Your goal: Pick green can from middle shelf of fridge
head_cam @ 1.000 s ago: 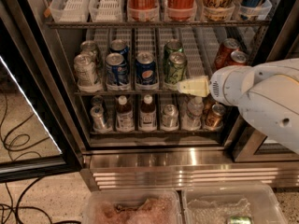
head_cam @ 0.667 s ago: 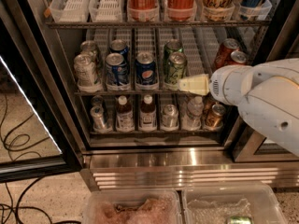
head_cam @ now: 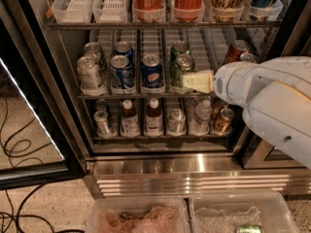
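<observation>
Risk first. End effector (head_cam: 188, 81) sits at the right flank of the green can (head_cam: 179, 67), at the front of its lane on the middle shelf (head_cam: 121, 96) of the fridge (head_cam: 194, 165). It overlaps the can's lower right side. Open, closed or already gripping: cannot tell from this angle.

Possible failures, as judged:
- Approach looks off-centre, biased to the can's right. A squeeze from there could spin or skid the can instead of seating it.
- More forward push could shove the can into the second green can (head_cam: 179, 49) just behind it, or tip it left against the Pepsi can (head_cam: 151, 74) in the next lane.
- Smooth aluminium wall: a shallow hold may slip on the pull-out.
- The lane tray has a raised front lip. A flat drag could catch the can base there and topple it toward the bottles (head_cam: 154, 116) on the rack below.
- The bulky white arm (head_cam: 272, 96) fills the right side of the opening, close to the red can (head_cam: 236, 50). A wide swing on retreat could clip it.

Change against the earlier frames: small. End effector now rides a shade higher and slightly further left, closer onto the can. Green can and its neighbours show no shift, and the row order is unchanged.
</observation>
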### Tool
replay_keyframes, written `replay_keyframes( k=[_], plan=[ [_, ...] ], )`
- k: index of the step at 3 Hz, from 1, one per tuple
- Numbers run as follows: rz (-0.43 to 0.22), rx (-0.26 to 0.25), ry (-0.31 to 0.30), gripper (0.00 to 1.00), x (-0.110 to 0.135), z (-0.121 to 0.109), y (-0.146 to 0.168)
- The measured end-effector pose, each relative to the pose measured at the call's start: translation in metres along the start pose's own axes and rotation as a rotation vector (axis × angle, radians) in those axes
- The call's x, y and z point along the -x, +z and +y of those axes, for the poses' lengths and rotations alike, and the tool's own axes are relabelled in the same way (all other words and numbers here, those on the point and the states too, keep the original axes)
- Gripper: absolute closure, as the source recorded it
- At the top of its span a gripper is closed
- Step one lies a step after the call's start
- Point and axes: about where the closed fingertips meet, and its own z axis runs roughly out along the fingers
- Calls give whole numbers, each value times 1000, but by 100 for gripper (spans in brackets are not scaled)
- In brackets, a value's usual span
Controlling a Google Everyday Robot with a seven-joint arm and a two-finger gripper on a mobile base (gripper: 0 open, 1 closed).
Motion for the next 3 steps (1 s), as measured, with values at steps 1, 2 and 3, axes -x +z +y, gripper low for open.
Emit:
replay_keyframes(
  k=[1,2,3],
  plan=[
    [-4,-20,19,0,7,2,6],
    [-11,-80,28,0,14,18,26],
    [-11,-80,28,0,14,18,26]
  ],
)
